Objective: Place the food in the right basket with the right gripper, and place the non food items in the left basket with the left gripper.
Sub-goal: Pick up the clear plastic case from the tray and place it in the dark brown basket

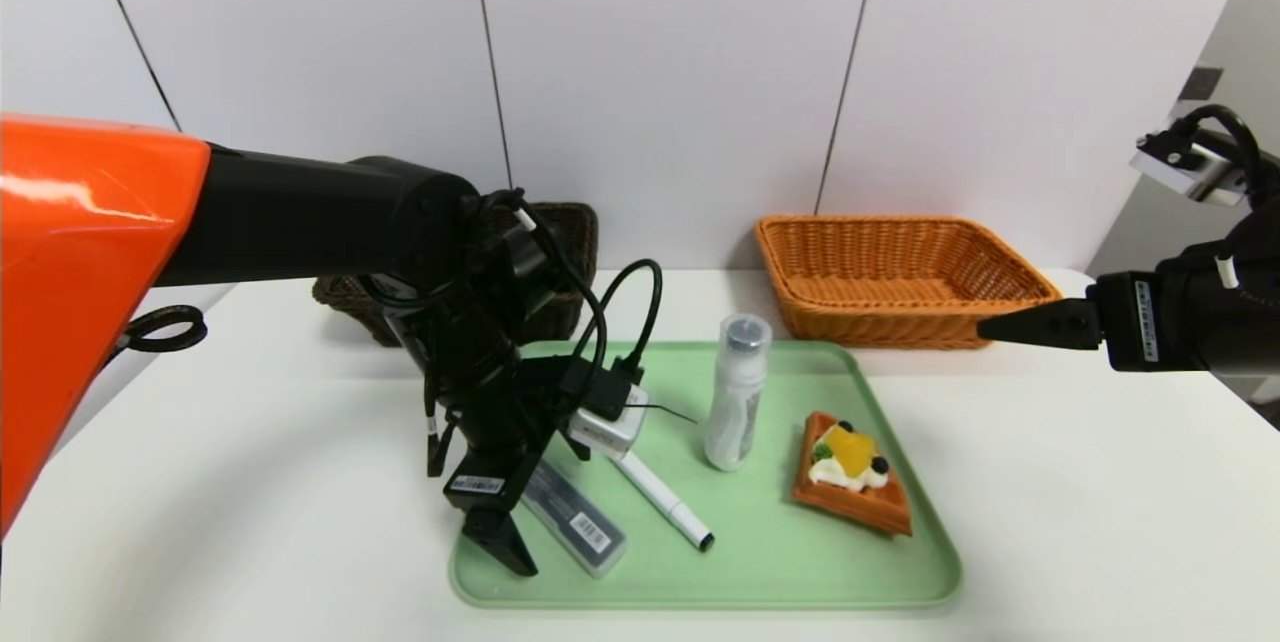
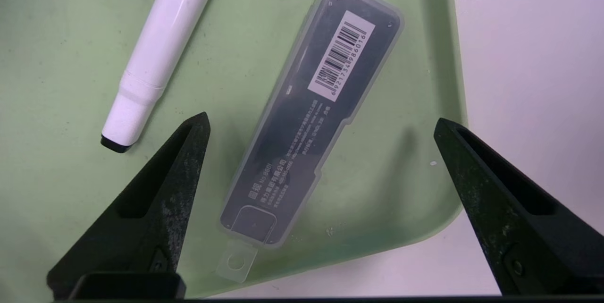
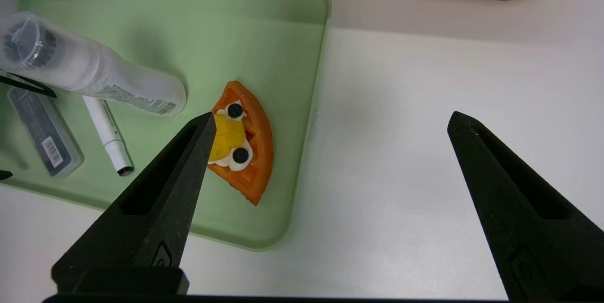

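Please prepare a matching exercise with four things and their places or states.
Things:
1. orange wicker basket
2. white bottle with clear cap
3. black left hand
4. waffle piece with cream

Places or states:
A. open above the grey flat case
B. standing on the green tray
C. lying on the tray
D. behind the tray

Pairs: 1-D; 2-B; 3-A; 4-C

On the flat case (image 2: 311, 114), "No 8601" can be read among Chinese characters including 圆规. On its barcode sticker (image 2: 341, 56), "6921734986016" is printed.
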### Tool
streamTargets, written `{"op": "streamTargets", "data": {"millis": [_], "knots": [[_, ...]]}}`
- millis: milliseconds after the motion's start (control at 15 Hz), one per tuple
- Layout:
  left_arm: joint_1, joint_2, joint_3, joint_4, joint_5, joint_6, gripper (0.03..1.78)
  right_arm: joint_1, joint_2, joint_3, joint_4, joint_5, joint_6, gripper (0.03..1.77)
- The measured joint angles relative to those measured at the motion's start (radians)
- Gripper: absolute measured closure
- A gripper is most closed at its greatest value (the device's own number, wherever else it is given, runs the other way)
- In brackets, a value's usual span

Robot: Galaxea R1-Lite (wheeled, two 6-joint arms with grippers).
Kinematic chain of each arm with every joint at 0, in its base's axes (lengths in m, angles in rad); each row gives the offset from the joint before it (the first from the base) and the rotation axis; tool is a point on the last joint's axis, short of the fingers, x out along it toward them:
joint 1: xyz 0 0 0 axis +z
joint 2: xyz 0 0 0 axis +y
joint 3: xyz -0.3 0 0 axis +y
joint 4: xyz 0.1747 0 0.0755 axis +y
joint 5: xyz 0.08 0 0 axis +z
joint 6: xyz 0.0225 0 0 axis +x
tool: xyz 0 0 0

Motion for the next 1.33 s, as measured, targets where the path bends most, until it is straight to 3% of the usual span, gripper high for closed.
{"op": "streamTargets", "data": {"millis": [267, 1333], "knots": [[0.001, 0.006, 0.001, -0.001, 0.042, 0.002, 0.12, -0.003, 0.0, 0.0, 0.0, 0.014, 0.0, 0.1], [-0.014, 0.033, -0.03, 0.015, 0.114, 0.001, 0.12, -0.015, 0.004, 0.0, -0.002, 0.03, 0.001, 0.1]]}}
